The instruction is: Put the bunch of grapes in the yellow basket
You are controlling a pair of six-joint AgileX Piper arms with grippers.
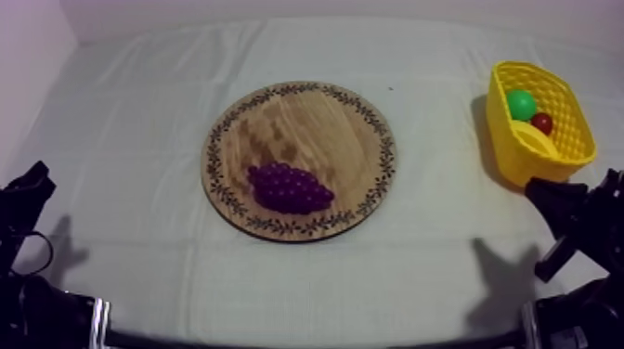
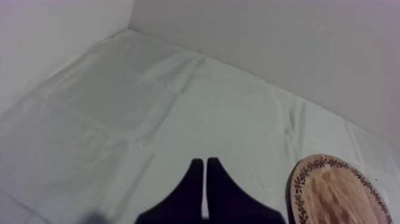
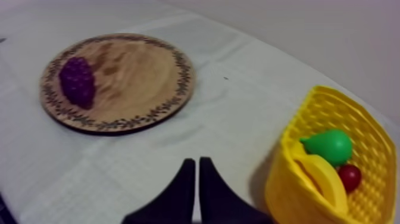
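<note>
Knobbly purple bunch of grapes [image 1: 290, 187] on wooden board [image 1: 306, 116], near its front rim. Seen from right wrist: yellow basket [image 3: 283, 190] holding pear [image 3: 330, 146], small red fruit [image 3: 350, 177]. Pressed together, empty: left gripper [image 2: 205, 162], right gripper [image 3: 197, 162].

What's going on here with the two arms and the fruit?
Nothing is being handled at the moment. The left gripper and the right gripper are both shut on nothing, low at their own sides. The bunch of grapes lies on the wooden board, and the yellow basket near the right arm holds a pear, a banana and a small red fruit.
</note>
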